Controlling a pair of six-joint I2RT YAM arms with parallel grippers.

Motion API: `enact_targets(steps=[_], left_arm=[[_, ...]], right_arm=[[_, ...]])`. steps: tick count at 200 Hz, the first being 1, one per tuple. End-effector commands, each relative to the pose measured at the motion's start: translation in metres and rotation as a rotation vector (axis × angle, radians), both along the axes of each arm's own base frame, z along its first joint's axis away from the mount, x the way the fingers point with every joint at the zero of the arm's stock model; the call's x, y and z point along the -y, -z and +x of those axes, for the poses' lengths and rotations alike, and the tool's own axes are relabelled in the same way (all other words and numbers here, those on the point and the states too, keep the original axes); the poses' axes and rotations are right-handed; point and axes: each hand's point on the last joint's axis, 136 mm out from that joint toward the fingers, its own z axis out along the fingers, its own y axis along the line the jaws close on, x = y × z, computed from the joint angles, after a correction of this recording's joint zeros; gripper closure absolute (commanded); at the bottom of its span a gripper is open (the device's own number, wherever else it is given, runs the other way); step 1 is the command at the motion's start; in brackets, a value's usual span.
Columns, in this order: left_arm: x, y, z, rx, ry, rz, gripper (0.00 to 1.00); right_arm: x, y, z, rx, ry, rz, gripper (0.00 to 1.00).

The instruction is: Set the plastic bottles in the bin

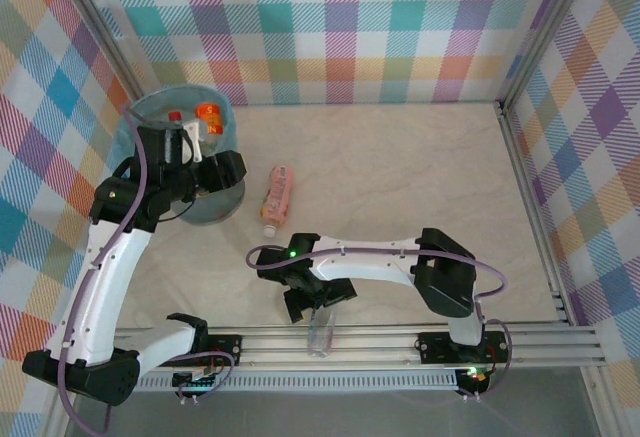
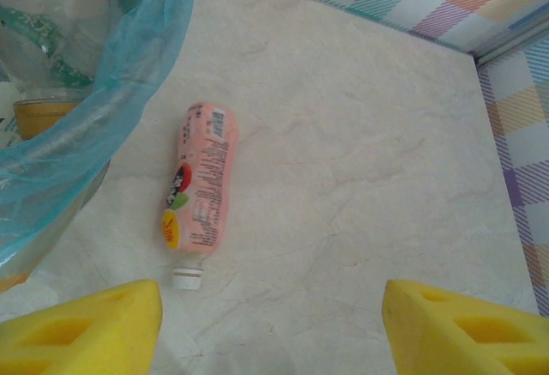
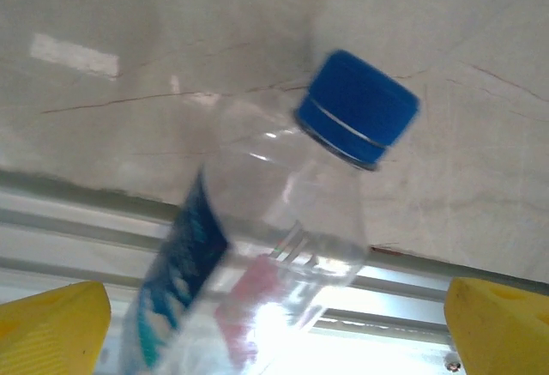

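Beside the near rail [image 1: 400, 337], holds right gripper [image 3: 274, 323] spread wide about a clear blue-capped bottle [image 3: 283, 220] without clamping it, and hangs left gripper [image 2: 273, 306] parted and empty at the rim of the bin [image 1: 222, 202], with a pink bottle [image 2: 202, 178] lying on the table [image 2: 360, 178] nearby.

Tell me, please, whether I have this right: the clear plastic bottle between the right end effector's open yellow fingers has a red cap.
Not quite: the cap is blue, not red, as the right wrist view shows. The rest stands: the clear plastic bottle does lie between the open yellow fingers of the right end effector.
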Motion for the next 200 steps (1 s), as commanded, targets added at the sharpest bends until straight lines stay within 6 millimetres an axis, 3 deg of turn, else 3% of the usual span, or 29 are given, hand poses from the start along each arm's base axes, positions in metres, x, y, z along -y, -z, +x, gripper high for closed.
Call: enact_targets(steps=[1, 69, 97, 120, 158, 200], left_arm=[[-0.005, 0.006, -0.001, -0.001, 0.000, 0.035, 0.31], [-0.007, 0.009, 0.002, -0.006, -0.001, 0.048, 0.30], [-0.007, 0.006, 0.004, -0.001, 0.001, 0.050, 0.30], [-0.007, -0.004, 0.006, 0.019, 0.000, 0.046, 0.30], [0.006, -0.028, 0.008, 0.065, 0.057, -0.015, 0.28], [0.061, -0.059, -0.001, 0.089, 0.342, -0.233, 0.26]], right_arm=[[0.021, 0.012, -0.007, -0.025, 0.047, -0.093, 0.00], [0.006, 0.034, -0.011, -0.113, 0.036, 0.006, 0.28], [0.006, 0.032, -0.006, -0.096, 0.034, 0.035, 0.38], [0.003, 0.019, 0.000, -0.060, 0.000, 0.077, 0.44], [-0.021, -0.041, 0.021, 0.082, -0.162, 0.277, 0.48], [-0.047, -0.140, 0.066, 0.426, -0.432, 0.525, 0.47]])
